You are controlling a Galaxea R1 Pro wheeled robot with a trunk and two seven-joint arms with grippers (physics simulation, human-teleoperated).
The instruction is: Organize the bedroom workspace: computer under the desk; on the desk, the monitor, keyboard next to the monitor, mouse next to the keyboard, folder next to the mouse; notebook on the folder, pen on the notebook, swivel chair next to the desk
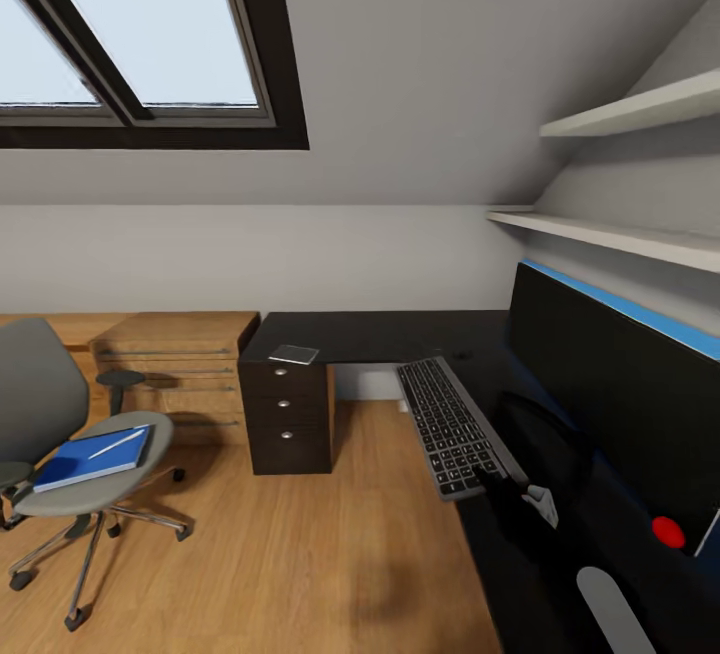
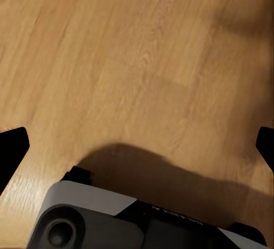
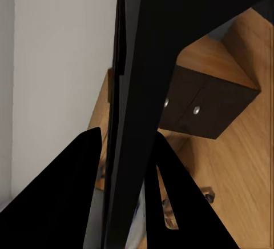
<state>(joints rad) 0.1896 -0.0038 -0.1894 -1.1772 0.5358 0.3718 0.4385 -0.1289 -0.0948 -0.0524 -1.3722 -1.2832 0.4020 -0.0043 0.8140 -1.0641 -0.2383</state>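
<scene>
My right gripper is shut on the near end of the keyboard, which lies along the black desk edge in front of the monitor. In the right wrist view the black fingers clamp the keyboard edge-on. The notebook lies on the desk's corner above the drawers. At the left stands the swivel chair, with the blue folder on its seat and the white pen on the folder. My left gripper hangs open over the wood floor.
A dark three-drawer unit stands under the desk's corner, also seen as the drawer unit. A low light-wood cabinet sits against the wall behind the chair. Two wall shelves hang above the monitor. Wood floor spreads between chair and desk.
</scene>
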